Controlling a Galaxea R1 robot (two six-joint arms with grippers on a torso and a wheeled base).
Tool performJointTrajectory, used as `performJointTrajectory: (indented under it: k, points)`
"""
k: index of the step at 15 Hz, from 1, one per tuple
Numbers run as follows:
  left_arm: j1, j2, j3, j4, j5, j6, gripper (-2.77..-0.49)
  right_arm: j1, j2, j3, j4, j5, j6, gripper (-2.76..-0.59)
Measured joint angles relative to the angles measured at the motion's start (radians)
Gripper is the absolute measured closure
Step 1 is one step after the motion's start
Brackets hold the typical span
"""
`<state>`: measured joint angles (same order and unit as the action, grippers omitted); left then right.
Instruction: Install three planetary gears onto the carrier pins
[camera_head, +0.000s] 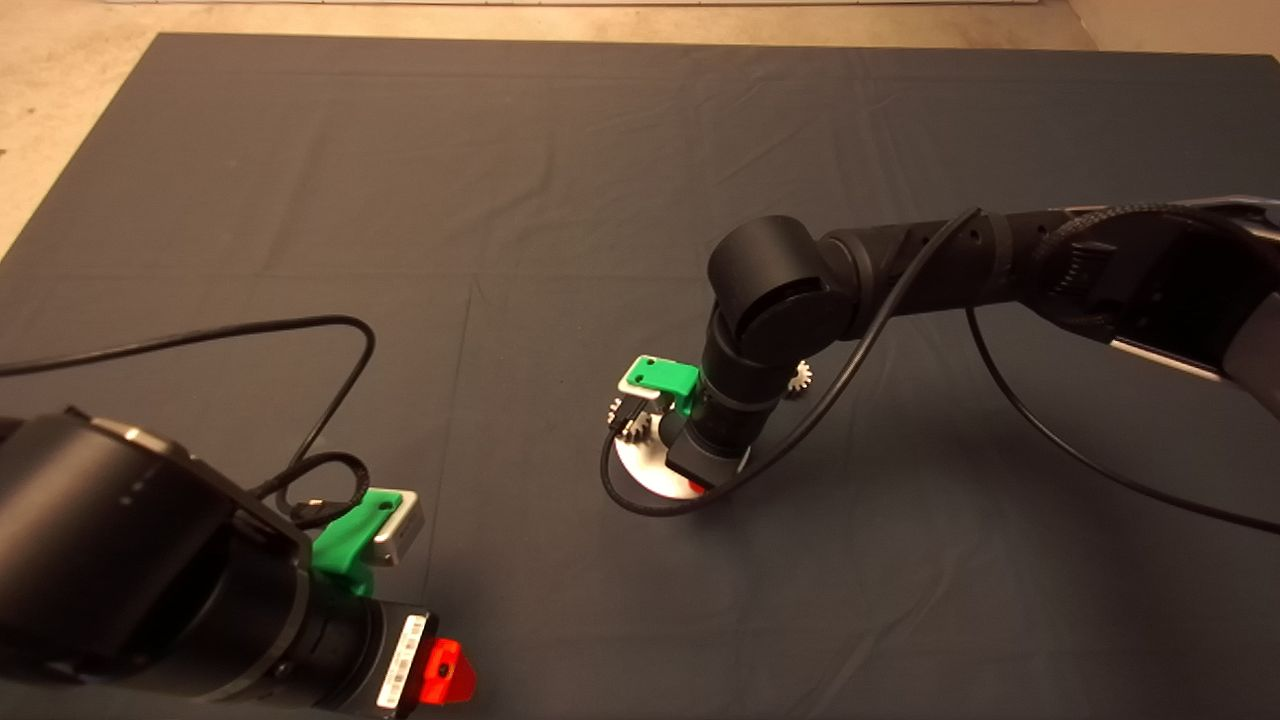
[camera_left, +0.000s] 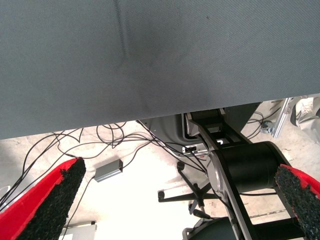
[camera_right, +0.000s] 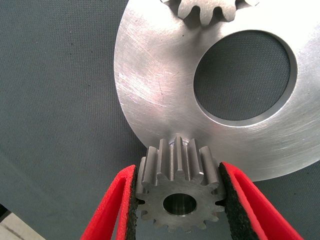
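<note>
R gripper (camera_right: 178, 200) sits over the near rim of the carrier disc (camera_right: 150, 90), fingers (camera_right: 112, 210) clamped on one planetary gear (camera_right: 178, 192), bore facing the cam. No pin visible under it, so whether it's lined up can't be told. 2nd gear (camera_right: 207, 10) already lies on the disc's far side, prob. seated on its pin. 3rd gear (camera_head: 799, 377) rests on the mat (camera_head: 500, 200) just beside the disc, behind the R arm. So approx 1 done, 1 in hand, 1 left. L gripper (camera_left: 180, 200) is parked well away from the disc, fingers spread, holding nothing.
</note>
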<state>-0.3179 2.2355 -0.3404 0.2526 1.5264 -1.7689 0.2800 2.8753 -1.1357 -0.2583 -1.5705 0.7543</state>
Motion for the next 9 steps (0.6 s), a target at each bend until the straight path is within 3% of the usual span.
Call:
performJointTrajectory:
  k: [5,7,9]
  points:
    - [0.008,0.000,0.000,0.002,-0.001,0.000,-2.77,0.000,-0.008,0.000,0.000,0.012,-0.006,-1.10]
    - [0.008,0.000,0.000,0.002,0.000,0.000,-2.77,0.000,-0.018,0.000,0.001,0.034,-0.013,-1.16]
    - [0.008,0.000,0.000,0.002,0.000,0.000,-2.77,0.000,-0.025,0.001,0.000,0.043,-0.013,-1.25]
